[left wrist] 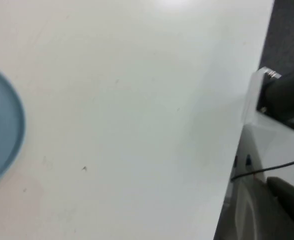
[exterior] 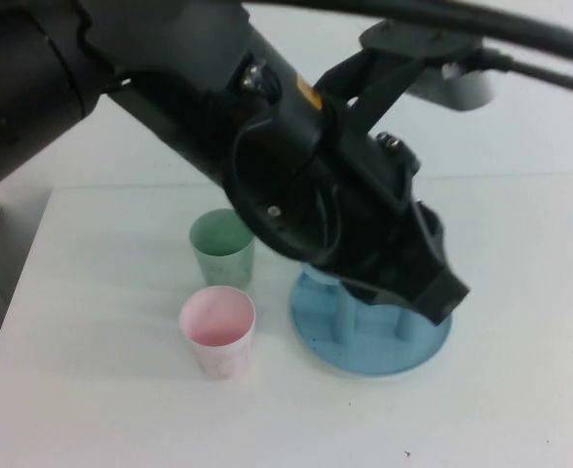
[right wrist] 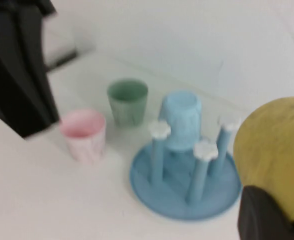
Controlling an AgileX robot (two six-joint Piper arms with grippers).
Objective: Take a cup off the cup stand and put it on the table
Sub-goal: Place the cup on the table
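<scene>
table (exterior: 92, 409): we see open white room in front and right of the stand | cup stand (right wrist: 152, 197): blue cup remains on a peg | cup (right wrist: 272, 150): off the stand, apparently clamped in right gripper (right wrist: 267, 210), aloft near the right edge, not yet set down | left gripper: above the stand, closed and empty

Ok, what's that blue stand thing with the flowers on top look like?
The cup stand is a round blue plastic tray with a raised rim, flat on the white table. Upright blue pegs with white flower caps rise from it; a light blue cup sits upside down on one. The left hand hangs above it. The right hand, off to its right, holds a yellow cup clear of it.
</scene>
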